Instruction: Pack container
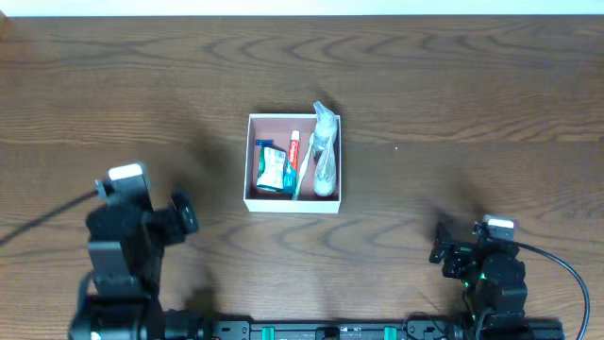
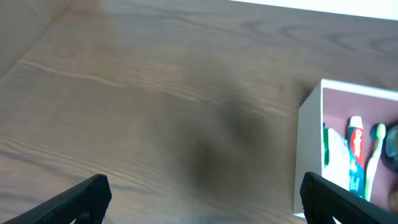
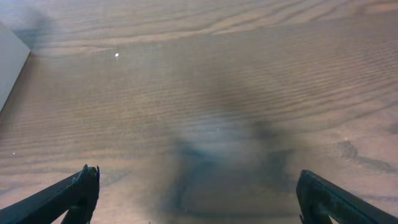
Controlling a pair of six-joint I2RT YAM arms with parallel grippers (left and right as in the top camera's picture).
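Observation:
The container (image 1: 250,161) is a shallow square white-walled box with a pink-brown floor at the table's middle. Inside lie a green-blue packet (image 1: 272,170), a red-white toothpaste tube (image 1: 294,151), a green toothbrush (image 1: 302,170) and a clear plastic-wrapped bundle. In the left wrist view the container (image 2: 309,149) shows at the right edge with the tube (image 2: 355,149) and toothbrush (image 2: 375,155) inside. My left gripper (image 1: 184,215) (image 2: 202,199) is open and empty, left of the box. My right gripper (image 1: 442,247) (image 3: 199,199) is open and empty at the front right.
Bare wooden table (image 1: 453,94) surrounds the box. A white corner of the container (image 3: 9,62) shows at the left edge of the right wrist view. A black cable (image 1: 38,222) trails from the left arm.

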